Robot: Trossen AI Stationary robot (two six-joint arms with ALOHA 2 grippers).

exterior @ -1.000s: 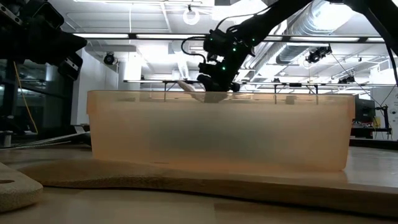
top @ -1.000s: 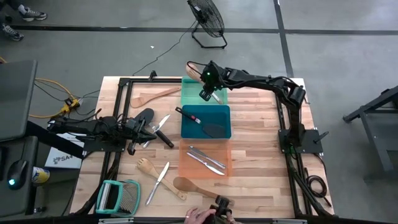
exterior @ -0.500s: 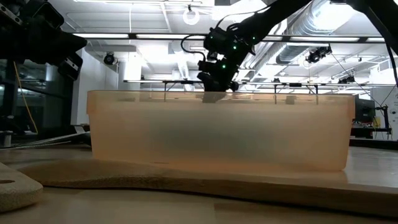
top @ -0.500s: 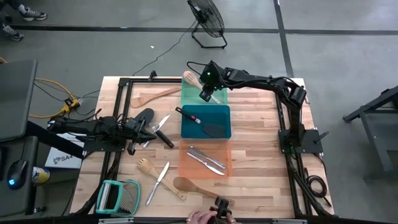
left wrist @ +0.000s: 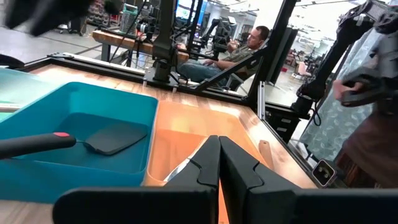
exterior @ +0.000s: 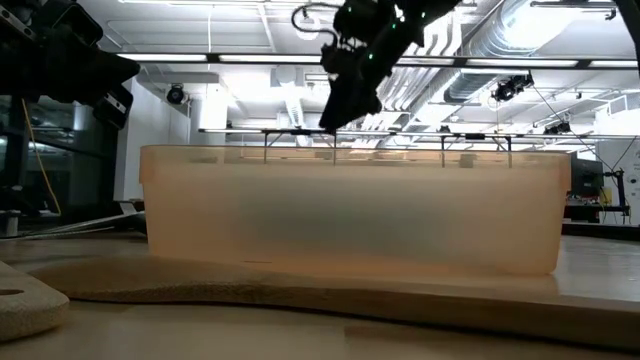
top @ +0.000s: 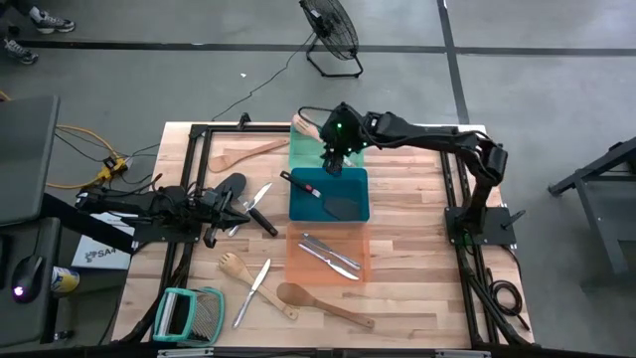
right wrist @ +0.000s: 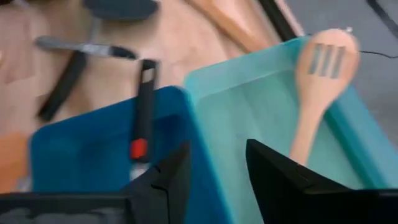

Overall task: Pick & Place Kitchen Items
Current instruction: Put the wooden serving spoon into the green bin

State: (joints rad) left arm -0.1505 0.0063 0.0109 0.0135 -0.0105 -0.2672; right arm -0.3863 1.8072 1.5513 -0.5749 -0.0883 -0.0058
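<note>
A pale slotted wooden spoon [right wrist: 317, 81] lies in the green tray [top: 310, 151], its head [top: 304, 124] propped on the tray's far left corner. My right gripper [right wrist: 217, 171] hangs open and holds nothing, above the line where the green tray meets the blue tray [top: 328, 194]; it also shows in the high view [top: 333, 162]. A black spatula [top: 333, 202] lies in the blue tray and silver utensils [top: 330, 257] lie in the orange tray [top: 328, 254]. My left gripper [left wrist: 219, 162] waits shut at the table's left [top: 243, 204].
Loose on the wood left of the trays lie a wooden spatula [top: 243, 154], a black spatula [top: 229, 187], a knife [top: 260, 194], a wooden fork [top: 234, 267], another knife [top: 253, 288] and a wooden spoon [top: 318, 303]. A green-framed tool [top: 189, 313] sits at the near left corner.
My right gripper has let go of the slotted wooden spoon, which has dropped from the air to lie in the green tray. The gripper has then risen and drawn back toward the blue tray. A person's hand at the table's near edge has gone out of view.
</note>
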